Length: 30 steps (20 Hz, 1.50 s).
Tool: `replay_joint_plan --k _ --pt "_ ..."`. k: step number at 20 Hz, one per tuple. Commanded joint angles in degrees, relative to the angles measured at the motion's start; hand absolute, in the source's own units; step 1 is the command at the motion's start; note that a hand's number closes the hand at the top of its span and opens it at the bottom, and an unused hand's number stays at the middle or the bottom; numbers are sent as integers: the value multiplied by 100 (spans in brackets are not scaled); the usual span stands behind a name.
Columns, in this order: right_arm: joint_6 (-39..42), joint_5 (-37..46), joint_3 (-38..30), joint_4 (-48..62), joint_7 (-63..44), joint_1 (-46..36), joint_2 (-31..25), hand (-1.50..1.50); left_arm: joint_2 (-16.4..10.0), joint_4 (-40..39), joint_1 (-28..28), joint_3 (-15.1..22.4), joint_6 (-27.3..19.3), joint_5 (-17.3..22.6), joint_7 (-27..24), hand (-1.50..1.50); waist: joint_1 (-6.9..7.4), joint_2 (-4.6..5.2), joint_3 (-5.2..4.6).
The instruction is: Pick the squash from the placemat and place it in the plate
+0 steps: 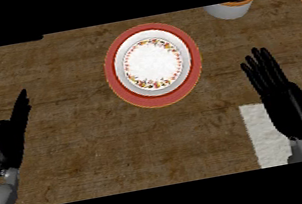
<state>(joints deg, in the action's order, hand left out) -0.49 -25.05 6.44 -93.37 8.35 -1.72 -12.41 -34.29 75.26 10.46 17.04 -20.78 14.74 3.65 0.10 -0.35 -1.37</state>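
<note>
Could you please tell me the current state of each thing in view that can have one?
Plate: flat on the counter, nothing on it.
Placemat: lying flat at the lower right, partly hidden by the right forearm.
Left hand: open, fingers straight, holding nothing.
Right hand: open, fingers straight, holding nothing.
White cup: at the top edge, cut off by the view; contents cannot be told.

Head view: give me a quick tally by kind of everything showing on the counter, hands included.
plate: 1
white placemat: 1
white vessel, cut by the top edge: 1
hands: 2, left hand and right hand, both open
vegetable, cut by the right edge: 1
black object, cut by the top edge: 1
Total: 7
</note>
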Motion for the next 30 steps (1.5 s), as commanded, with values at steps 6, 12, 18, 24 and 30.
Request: replay_joint_plan --k 6,12,18,24,30 --pt "2148 890 1801 -1048 139 -753 -926 150 108 875 908 -265 498 275 -570 0 171 -86 123" --pt "263 3762 1699 -656 1247 781 -1567 -150 74 1234 675 -424 730 607 -356 0 -106 -8 150" --pt "734 2325 823 -171 3379 1618 -1578 -150 127 1487 299 -443 786 426 -533 0 -53 17 146" --pt "615 2474 44 -1314 2756 1654 -2032 -150 257 1664 419 -613 842 321 -120 0 -59 19 135" --pt "671 3326 -632 -1929 1403 2028 -3380 -150 263 1508 481 -653 859 290 -227 0 -197 3 118"
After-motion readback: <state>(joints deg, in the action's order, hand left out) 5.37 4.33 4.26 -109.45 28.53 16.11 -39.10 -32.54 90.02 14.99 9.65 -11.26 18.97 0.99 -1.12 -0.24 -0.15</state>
